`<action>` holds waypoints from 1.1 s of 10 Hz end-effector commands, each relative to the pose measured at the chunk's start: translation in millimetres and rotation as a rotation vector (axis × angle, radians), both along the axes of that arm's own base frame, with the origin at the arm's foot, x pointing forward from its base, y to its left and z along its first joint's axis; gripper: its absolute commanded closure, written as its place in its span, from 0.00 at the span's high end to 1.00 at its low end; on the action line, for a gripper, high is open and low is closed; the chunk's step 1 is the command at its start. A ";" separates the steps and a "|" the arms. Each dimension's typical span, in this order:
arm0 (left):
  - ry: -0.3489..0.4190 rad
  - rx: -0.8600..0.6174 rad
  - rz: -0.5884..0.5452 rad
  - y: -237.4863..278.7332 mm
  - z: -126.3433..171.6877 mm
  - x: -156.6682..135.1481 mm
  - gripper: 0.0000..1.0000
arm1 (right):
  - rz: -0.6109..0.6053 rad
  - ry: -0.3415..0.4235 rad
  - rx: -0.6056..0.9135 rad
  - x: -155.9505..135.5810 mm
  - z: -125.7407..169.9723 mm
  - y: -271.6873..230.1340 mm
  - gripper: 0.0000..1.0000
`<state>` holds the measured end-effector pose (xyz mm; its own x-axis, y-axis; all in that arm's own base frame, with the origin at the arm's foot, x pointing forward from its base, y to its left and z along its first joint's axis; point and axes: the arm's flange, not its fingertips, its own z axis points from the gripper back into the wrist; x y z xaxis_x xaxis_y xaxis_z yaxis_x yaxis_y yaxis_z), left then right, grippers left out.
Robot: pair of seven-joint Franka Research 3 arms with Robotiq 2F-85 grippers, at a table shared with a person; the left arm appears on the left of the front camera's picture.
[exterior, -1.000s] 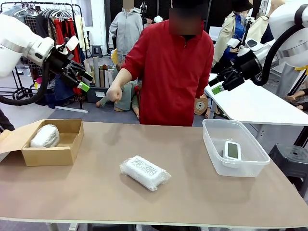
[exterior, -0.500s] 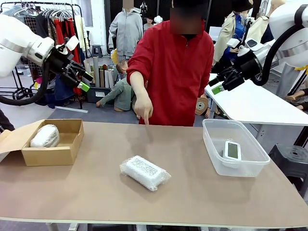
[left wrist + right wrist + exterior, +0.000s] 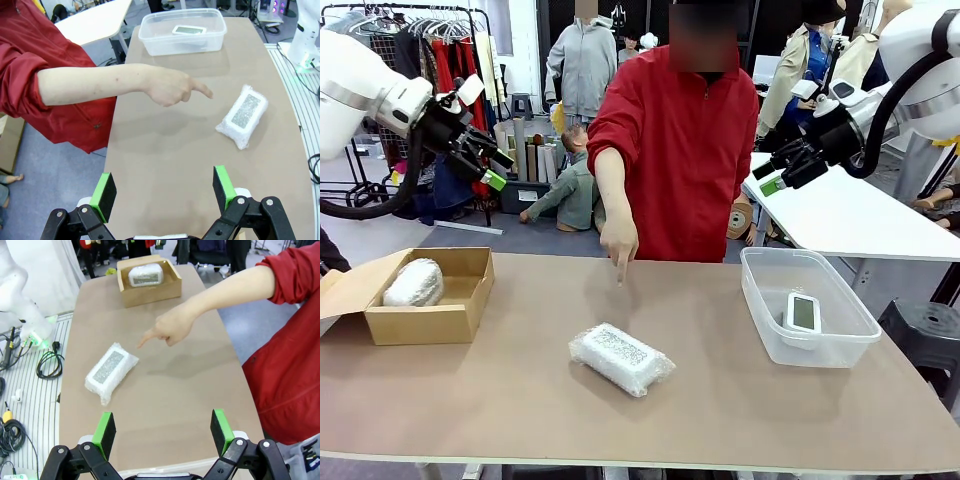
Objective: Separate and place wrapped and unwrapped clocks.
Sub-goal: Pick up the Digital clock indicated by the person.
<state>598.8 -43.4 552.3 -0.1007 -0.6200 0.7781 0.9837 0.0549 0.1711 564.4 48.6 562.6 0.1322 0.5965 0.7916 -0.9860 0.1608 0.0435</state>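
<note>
Two of the three clocks look sorted to me. The boxed wrapped clock (image 3: 414, 283) lies in the cardboard box (image 3: 430, 322), well below my left gripper (image 3: 500, 168). The bare clock (image 3: 804, 313) leans in the clear tub (image 3: 760, 300), well below my right gripper (image 3: 767, 176). The loose wrapped clock (image 3: 621, 359) lies flat on the table (image 3: 740, 400), ahead of both pairs of fingers and well apart from them. Both grippers hang high, spread as wide as they go, with nothing in them.

My main worry is the person's hand (image 3: 619, 240), which points down at the table just beyond the loose clock. If I bring either arm down now, I risk striking that hand or forearm. The clock also lies askew to both finger pairs, so pads that land on a corner may shove it rather than pinch it. The bubble wrap looks slick and squashy, so a shallow grip may slip. Taking it to the tub would mix the sorts.

A second ago the hand was a raised fist at chest height; now it has dropped with one finger out, its tip close to the table. The clocks, box, tub and both grippers are where they were.
</note>
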 end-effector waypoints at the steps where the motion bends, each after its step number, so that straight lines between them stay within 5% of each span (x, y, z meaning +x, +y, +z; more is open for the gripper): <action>1: 0.002 0.000 0.000 0.5 0.1 -1.7 1.00 | 0.002 -0.002 0.000 -3.7 0.6 0.3 1.00; 11: 0.002 0.000 0.000 0.5 0.1 -1.7 1.00 | 0.002 -0.002 0.000 -3.7 0.6 0.3 1.00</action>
<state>598.8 -43.4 552.3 -0.1007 -0.6200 0.7781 0.9837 0.0549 0.1711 564.4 48.6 562.6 0.1322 0.5965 0.7916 -0.9860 0.1608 0.0435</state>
